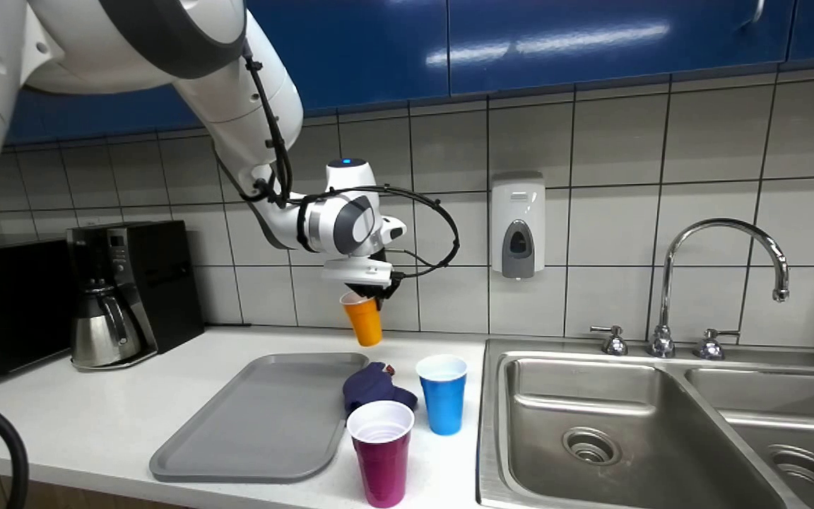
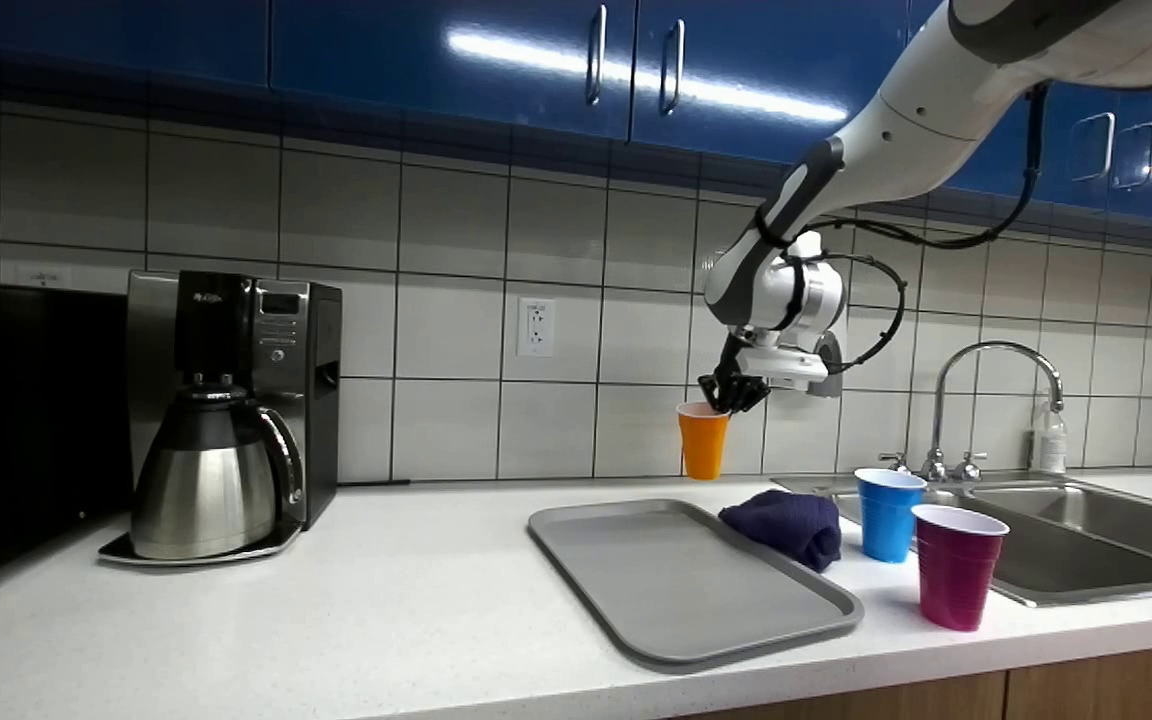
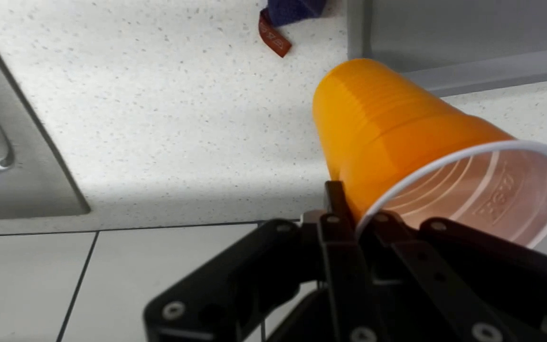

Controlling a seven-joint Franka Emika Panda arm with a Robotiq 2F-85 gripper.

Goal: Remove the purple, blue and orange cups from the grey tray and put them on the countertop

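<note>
The orange cup (image 1: 364, 325) hangs in the air near the tiled wall, slightly tilted, mouth upward. My gripper (image 3: 355, 209) is shut on its wall at the rim, with one finger outside and the other inside the cup. Below it, the wrist view shows the white countertop (image 3: 183, 118) and a corner of the grey tray (image 3: 468, 33). In both exterior views the tray (image 2: 696, 590) holds no cup. The blue cup (image 1: 444, 403) and the purple cup (image 1: 383, 466) stand upright on the countertop (image 2: 386, 600), between tray and sink.
A dark purple cloth (image 1: 372, 387) lies bunched at the tray's edge, near the blue cup. The steel double sink (image 1: 495, 424) borders the counter on the cups' side. A coffee maker (image 2: 226, 470) stands beyond the tray's opposite side. A soap dispenser (image 1: 518, 226) hangs on the wall.
</note>
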